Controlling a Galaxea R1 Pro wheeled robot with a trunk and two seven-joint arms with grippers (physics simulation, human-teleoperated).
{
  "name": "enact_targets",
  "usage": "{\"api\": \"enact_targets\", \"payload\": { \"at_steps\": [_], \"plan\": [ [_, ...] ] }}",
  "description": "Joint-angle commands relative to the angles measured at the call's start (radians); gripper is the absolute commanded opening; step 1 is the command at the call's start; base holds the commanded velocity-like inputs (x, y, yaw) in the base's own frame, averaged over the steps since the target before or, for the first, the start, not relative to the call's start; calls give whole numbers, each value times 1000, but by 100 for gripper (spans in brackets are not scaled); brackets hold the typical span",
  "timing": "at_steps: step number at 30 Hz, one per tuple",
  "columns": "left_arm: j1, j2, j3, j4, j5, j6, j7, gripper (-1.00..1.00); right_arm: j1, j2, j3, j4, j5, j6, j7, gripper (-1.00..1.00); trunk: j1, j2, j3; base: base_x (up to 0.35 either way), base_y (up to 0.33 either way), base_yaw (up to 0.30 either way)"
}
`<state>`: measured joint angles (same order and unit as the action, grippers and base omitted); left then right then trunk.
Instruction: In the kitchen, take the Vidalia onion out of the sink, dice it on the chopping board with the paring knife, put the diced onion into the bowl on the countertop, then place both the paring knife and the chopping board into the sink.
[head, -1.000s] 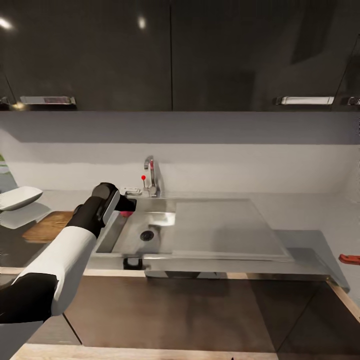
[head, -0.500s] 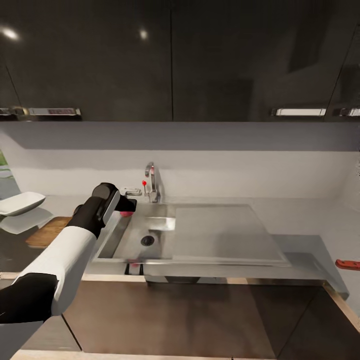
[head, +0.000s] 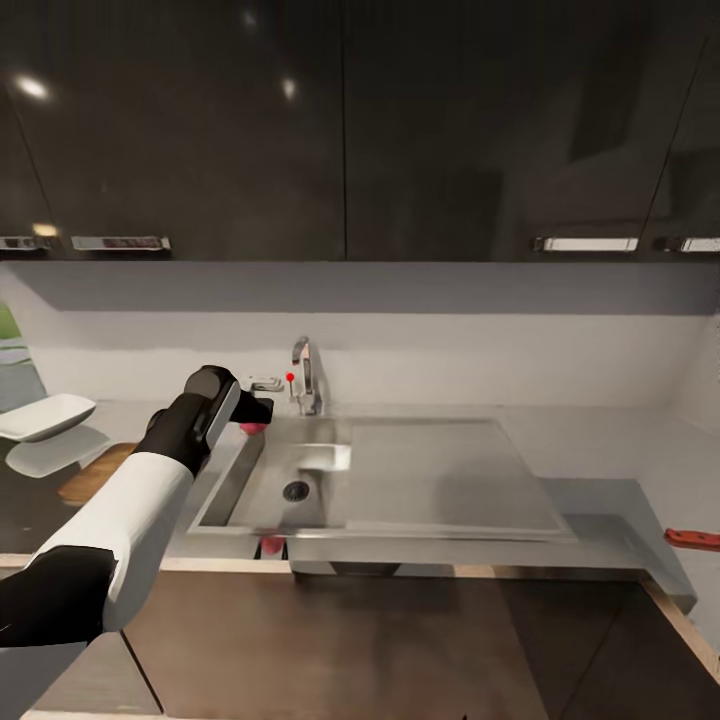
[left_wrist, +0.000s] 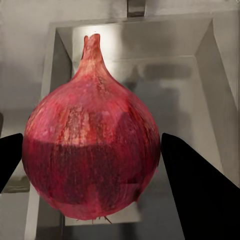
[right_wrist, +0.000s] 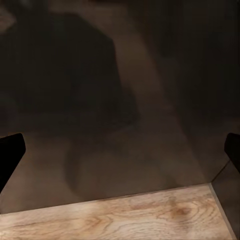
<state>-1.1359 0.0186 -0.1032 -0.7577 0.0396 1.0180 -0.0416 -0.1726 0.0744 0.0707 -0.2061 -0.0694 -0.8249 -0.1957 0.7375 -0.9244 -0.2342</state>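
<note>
A whole red-skinned onion (left_wrist: 92, 135) is clamped between my left gripper's (left_wrist: 92, 155) two dark fingers (left_wrist: 192, 190). In the head view the left gripper (head: 256, 416) holds this onion (head: 252, 428) above the back left corner of the steel sink (head: 232, 480), beside the chrome tap (head: 303, 375). The brown chopping board (head: 95, 472) lies on the countertop (head: 25, 515) left of the sink, with the white bowl (head: 45, 415) behind it. The red-handled paring knife (head: 692, 539) lies far right. My right gripper (right_wrist: 120, 155) is open over dark cabinet fronts.
The sink's flat drainboard (head: 440, 470) stretches to the right of the basin. Dark glossy wall cabinets (head: 350, 130) hang above the grey backsplash. Dark base cabinet fronts (head: 400, 640) run below the counter's edge, and pale wood floor (right_wrist: 125, 217) lies under the right gripper.
The whole head view has shifted, so sink and counter sit lower and smaller in the picture: the camera moved. My left gripper still holds the onion over the sink's back left corner.
</note>
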Motion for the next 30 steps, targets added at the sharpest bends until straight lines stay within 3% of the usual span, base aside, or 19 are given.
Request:
{"api": "enact_targets", "payload": {
  "at_steps": [1, 17, 30],
  "plan": [
    [-1, 1, -4, -1, 3, 4, 0, -100, -1, 0, 8, 1, -7, -3, -4, 100, -4, 6, 3, 0, 0, 0],
    [-1, 1, -4, 15, 3, 4, 0, -100, -1, 0, 8, 1, -7, -3, -4, 100, -65, 118, 78, 0, 0, 0],
    [1, 0, -4, 5, 7, 4, 0, -100, -1, -1, 8, 1, -7, -3, -4, 100, -65, 118, 81, -50, 35, 0]
  ]
}}
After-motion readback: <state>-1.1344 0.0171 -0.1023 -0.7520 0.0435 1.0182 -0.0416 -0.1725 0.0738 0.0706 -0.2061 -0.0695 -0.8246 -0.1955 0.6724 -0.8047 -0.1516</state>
